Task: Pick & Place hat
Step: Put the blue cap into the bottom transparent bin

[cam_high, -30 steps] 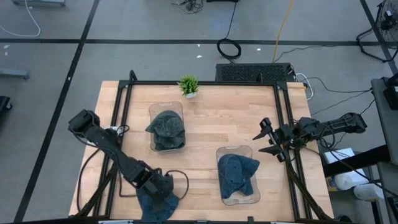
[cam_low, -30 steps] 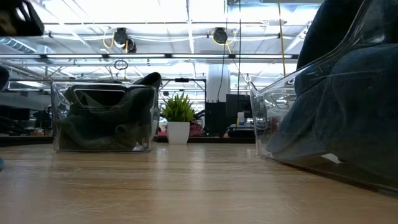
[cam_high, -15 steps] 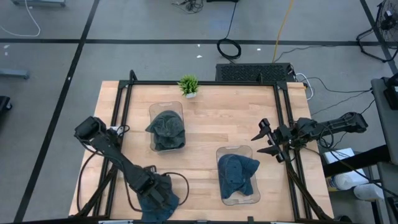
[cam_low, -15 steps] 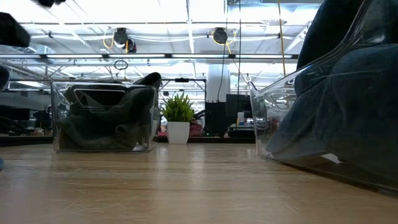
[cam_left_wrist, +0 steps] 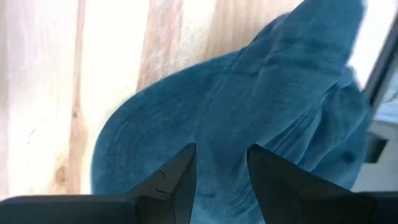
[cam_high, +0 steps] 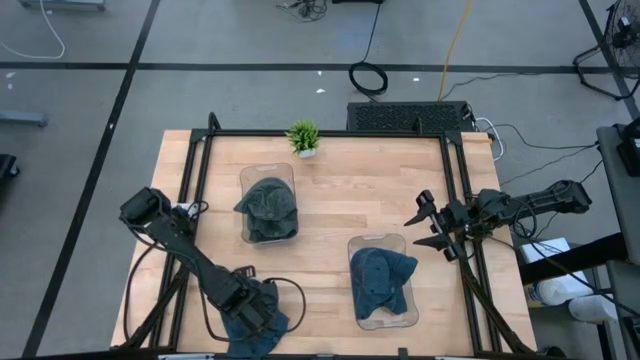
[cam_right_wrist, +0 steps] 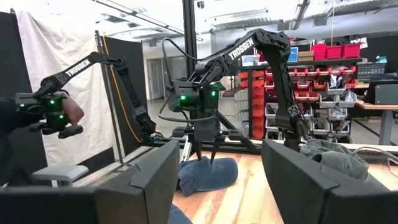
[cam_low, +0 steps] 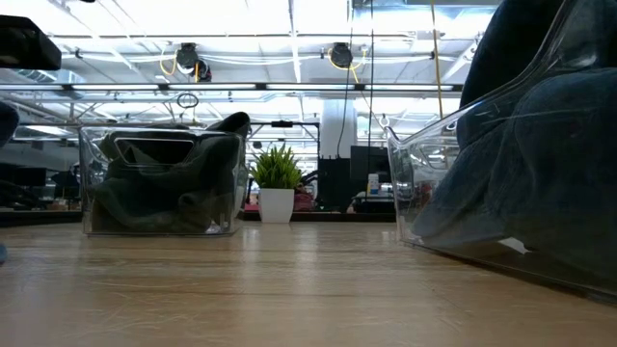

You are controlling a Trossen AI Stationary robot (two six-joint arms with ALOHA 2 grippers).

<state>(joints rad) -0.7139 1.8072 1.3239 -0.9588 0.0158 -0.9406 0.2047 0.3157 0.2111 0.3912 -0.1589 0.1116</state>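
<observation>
- Two arms show from above: the left arm reaches along the table's left side to the near edge, its left gripper [cam_high: 258, 318] pointing straight down onto a blue hat [cam_high: 252, 331] that lies flat on the wood there.
- In the left wrist view its two dark fingers [cam_left_wrist: 177, 180] stand a narrow way apart, tips pressed against the hat's crown, with blue cloth showing between them; whether the cloth is pinched cannot be told.
- The right gripper [cam_high: 425, 225] waits at the table's right edge, level above the wood, its jaws spread wide and empty.
- Two clear bins [cam_high: 268, 182] sit on the table, one near the middle holding a grey-green hat [cam_high: 267, 207], one nearer the front right holding a blue hat.
- A small potted plant [cam_high: 303, 137] stands at the far edge.
- From table height the left gripper and its hat fall outside the frame.
- In the right wrist view a person's hand [cam_right_wrist: 69, 112] grips a handle off the table.
</observation>
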